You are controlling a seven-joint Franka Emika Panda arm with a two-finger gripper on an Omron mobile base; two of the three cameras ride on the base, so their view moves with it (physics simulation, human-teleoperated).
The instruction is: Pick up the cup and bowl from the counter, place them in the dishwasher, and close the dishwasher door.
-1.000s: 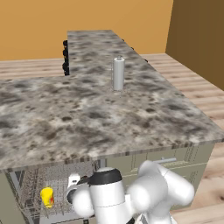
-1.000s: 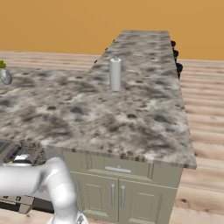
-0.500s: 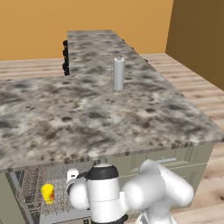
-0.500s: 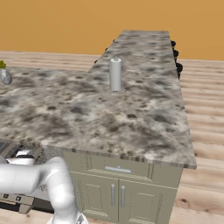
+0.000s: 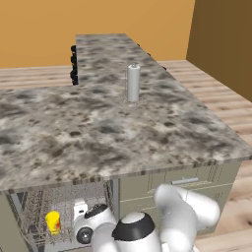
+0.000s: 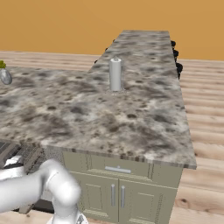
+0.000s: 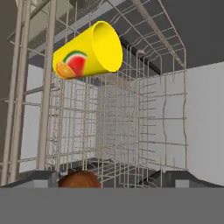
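The yellow cup [image 5: 52,222] lies in the grey wire rack of the open dishwasher [image 5: 34,211] under the granite counter [image 5: 98,133]. My gripper [image 5: 79,214] is inside the rack, just right of the cup. In the hand view the cup [image 7: 87,50] lies on its side at upper left, its fruit mark facing me. The reddish-brown bowl [image 7: 79,179] peeks up between the two dark finger tips of my gripper [image 7: 103,177], which looks open. Most of the bowl is hidden at the bottom edge.
A tall grey capped cylinder [image 5: 133,82] [image 6: 115,74] stands mid-counter. Olive cabinet doors with metal handles [image 6: 117,194] are right of the dishwasher [image 6: 28,159]. Black knobs [image 5: 74,64] line the far counter edge. A grey item [image 6: 5,75] sits at the counter's far left.
The arm has sunk lower in front of the cabinets, and the hand has dropped deeper into the dishwasher rack beside the cup. The counter and the cylinder are unchanged.
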